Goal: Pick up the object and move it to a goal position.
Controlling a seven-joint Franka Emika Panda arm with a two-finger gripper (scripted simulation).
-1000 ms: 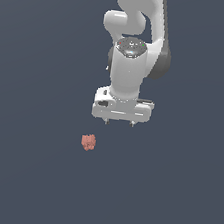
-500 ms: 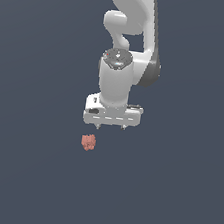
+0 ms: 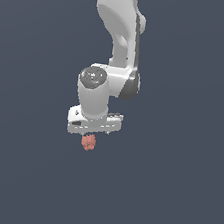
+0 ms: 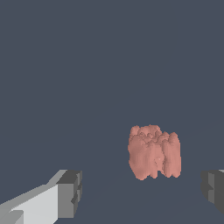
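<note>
In the exterior view, the white gripper (image 3: 93, 129) hangs at the end of the arm (image 3: 116, 39), just above the small pink object (image 3: 88, 142); its fingers are hard to see here. The object sits on the dark grey floor (image 3: 173, 193). In the wrist view, the two fingers (image 4: 69, 193) stand wide apart, and the lumpy object (image 4: 153, 152) lies between them, nearer to one finger, not touched by either.
</note>
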